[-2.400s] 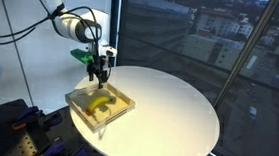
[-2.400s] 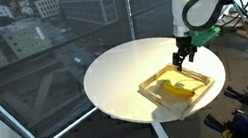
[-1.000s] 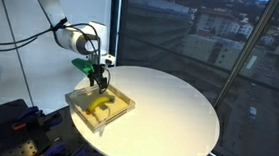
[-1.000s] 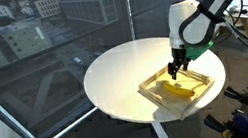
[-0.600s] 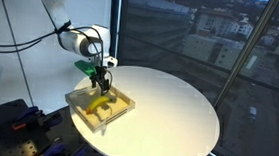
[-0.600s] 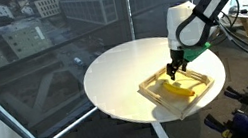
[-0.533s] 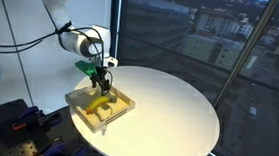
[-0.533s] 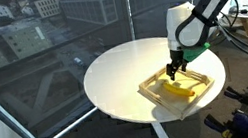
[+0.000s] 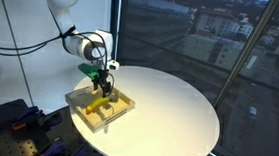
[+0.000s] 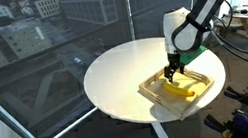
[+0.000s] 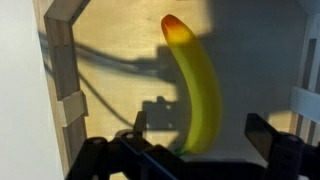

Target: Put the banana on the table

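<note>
Wrist view: banana (image 11: 200, 85) (inside tray (image 11: 60, 60)) between spread fingers (image 11: 268, 138).

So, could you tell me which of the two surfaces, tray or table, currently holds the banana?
The tray, square with a raised rim; the banana lies inside it below the hand, not on the round white table.

The banana (image 11: 200, 85) is yellow and long with a little bend (its top tip looks orange). It stands up in the middle of the wrist view. It lies flat in a tray (image 9: 80, 115) on the left side of the big round white table (image 9: 172, 111).
</note>
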